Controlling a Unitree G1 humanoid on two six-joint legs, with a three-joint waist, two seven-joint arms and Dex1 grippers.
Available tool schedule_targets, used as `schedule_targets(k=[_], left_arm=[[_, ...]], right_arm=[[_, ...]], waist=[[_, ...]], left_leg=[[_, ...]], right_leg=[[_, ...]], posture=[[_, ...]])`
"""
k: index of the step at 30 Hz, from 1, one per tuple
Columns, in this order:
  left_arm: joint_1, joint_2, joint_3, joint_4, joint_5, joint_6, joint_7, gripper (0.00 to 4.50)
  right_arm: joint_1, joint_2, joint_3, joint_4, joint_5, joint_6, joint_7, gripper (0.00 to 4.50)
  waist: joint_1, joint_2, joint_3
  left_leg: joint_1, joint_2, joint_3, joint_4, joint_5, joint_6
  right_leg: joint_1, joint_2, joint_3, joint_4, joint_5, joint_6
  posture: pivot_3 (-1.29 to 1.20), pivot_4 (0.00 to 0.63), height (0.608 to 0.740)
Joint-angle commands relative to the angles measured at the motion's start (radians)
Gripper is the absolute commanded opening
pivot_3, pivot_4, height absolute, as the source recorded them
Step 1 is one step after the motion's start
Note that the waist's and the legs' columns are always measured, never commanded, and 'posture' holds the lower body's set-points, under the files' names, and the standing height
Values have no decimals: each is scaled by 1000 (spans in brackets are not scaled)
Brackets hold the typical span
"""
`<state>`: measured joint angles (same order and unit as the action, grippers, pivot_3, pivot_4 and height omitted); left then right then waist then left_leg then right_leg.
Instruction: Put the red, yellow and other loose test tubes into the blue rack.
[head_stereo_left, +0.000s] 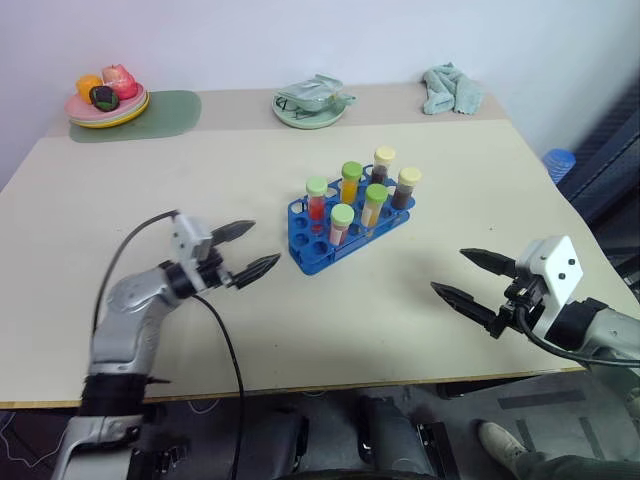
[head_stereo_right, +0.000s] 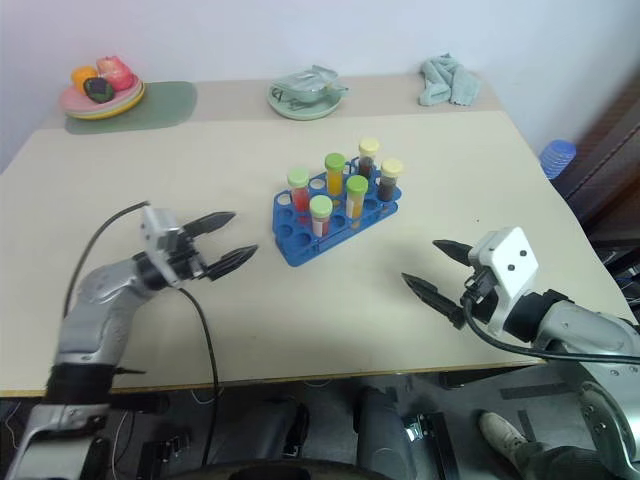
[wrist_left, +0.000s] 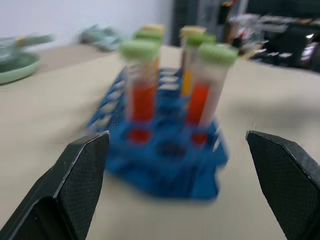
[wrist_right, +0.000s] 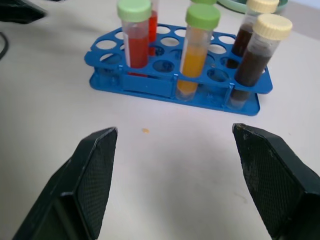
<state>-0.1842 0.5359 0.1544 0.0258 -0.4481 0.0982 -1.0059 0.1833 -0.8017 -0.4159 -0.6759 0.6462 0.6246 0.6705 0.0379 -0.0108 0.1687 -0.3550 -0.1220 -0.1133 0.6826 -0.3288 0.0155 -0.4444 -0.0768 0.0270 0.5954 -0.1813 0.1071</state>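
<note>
Mid-table you've got the blue rack (head_stereo_left: 350, 232) w/ six capped test tubes (head_stereo_left: 343, 223) upright in it. Left gripper (head_stereo_left: 247, 251) & right gripper (head_stereo_left: 472, 275) flank it, both spread wide, holding nothing.

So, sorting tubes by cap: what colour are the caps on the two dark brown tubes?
Pale cream-yellow caps on the dark brown tubes, clearest in the right wrist view.

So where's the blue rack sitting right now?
The blue rack stands mid-table in the head views, between the open left gripper and right gripper, with six capped tubes upright in it.
</note>
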Motion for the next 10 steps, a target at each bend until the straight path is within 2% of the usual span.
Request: schedule_targets(k=[1, 3, 10], left_arm=[[66, 68, 90, -74, -33, -7, -19, 4467], [100, 101, 114, -94, -64, 23, -38, 4467], [183, 157, 143, -139, -85, 51, -64, 4467]], right_arm=[[24, -26, -79, 29, -26, -47, 49, 3766], [44, -31, -111, 41, -28, -54, 69, 3766], [83, -29, -180, 39, -26, -61, 105, 3766]], waist=[[2, 0, 0], [8, 0, 0], [0, 1, 0]], left_leg=[[0, 0, 0, 0, 0, 0], [0, 0, -1, 0, -3, 5], [0, 0, 0, 0, -3, 5]], right_leg=[[0, 0, 0, 0, 0, 0], [1, -1, -1, 0, 0, 0], [1, -1, -1, 0, 0, 0]], posture=[[0, 150, 740], [0, 150, 740], [0, 150, 740]])
